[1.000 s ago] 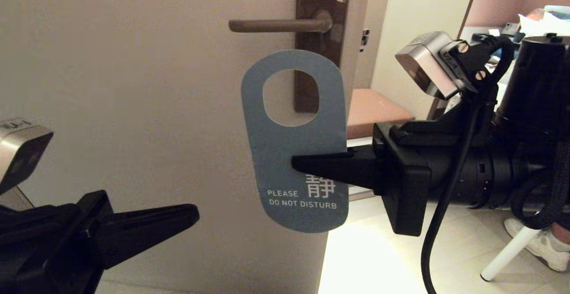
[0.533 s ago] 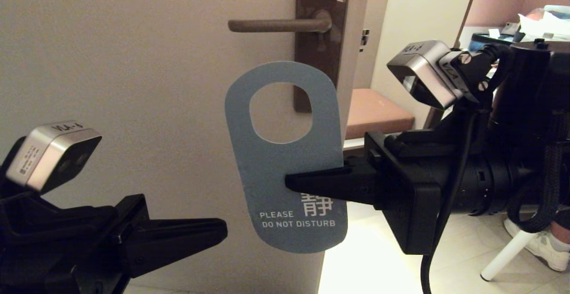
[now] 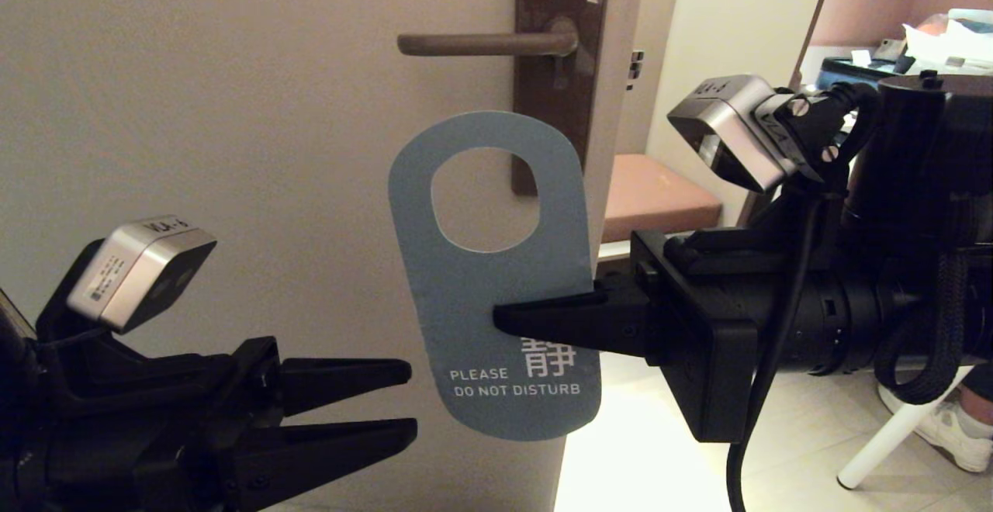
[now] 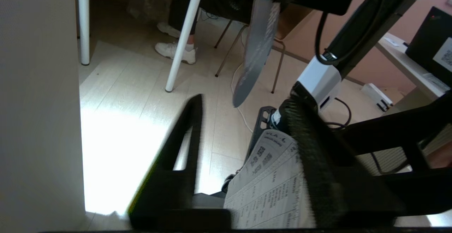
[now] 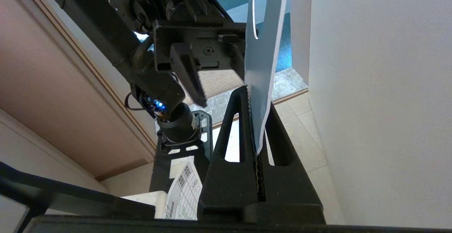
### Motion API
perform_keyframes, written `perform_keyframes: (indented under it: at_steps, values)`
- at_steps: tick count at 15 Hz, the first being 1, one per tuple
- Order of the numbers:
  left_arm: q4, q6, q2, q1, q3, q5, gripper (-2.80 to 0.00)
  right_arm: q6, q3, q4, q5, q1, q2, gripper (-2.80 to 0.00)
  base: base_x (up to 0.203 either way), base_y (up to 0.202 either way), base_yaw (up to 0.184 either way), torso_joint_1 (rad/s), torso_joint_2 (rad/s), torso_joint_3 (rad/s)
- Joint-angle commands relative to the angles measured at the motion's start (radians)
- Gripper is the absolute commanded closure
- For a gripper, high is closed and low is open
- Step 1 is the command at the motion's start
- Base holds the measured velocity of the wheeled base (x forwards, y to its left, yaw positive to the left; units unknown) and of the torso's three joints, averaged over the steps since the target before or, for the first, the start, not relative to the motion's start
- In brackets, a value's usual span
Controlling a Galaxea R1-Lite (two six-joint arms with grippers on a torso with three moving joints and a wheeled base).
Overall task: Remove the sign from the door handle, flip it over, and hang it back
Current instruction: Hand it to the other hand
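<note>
Between the closed fingers of my right claw [image 3: 504, 316] hangs the sign [image 3: 489, 279], a flat slate-blue card pinched at its right edge, off the door handle [image 3: 481, 43], which sits above and behind it. I read "PLEASE DO NOT DISTURB" facing me. I judge the card light and thin, stiff enough to stand upright from one edge, but likely to bend or slip if squeezed near its big hole, so the solid lower half is the place to hold it. My left claw [image 3: 407, 403] waits just beside the card's lower left edge, its two fingers apart and holding nothing. I count one sign, one handle, two claws, and a white shoe [image 3: 946, 430] on the floor beyond the right claw.
</note>
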Motion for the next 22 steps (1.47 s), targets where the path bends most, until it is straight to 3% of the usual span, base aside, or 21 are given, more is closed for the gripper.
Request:
perform_keyframes:
  at_steps: [1, 6, 9, 14, 22]
  values:
    - [-0.035, -0.001, 0.025, 0.002, 0.008, -0.001, -2.80, 0.001, -0.004, -0.004, 0.004, 0.001, 0.003, 0.00, 0.000, 0.000, 0.000, 0.000, 0.00, 0.000]
    - [-0.228, -0.007, 0.114, 0.009, 0.039, 0.001, -2.80, -0.001, -0.057, -0.013, 0.004, 0.005, 0.046, 0.00, 0.000, 0.000, 0.000, 0.000, 0.00, 0.000]
    - [-0.240, -0.010, 0.121, 0.009, 0.040, 0.001, -2.80, 0.003, -0.071, -0.094, 0.020, 0.009, 0.090, 0.00, 0.000, 0.000, 0.000, 0.000, 0.00, 0.000]
    - [-0.243, -0.010, 0.124, 0.009, 0.040, 0.001, -2.80, 0.004, -0.087, -0.096, 0.035, 0.067, 0.114, 0.00, 0.000, 0.000, 0.000, 0.000, 0.00, 0.000]
    - [-0.276, -0.008, 0.121, -0.005, 0.056, 0.001, -2.80, 0.004, -0.118, -0.096, 0.033, 0.078, 0.136, 0.00, 0.000, 0.000, 0.000, 0.000, 0.00, 0.000]
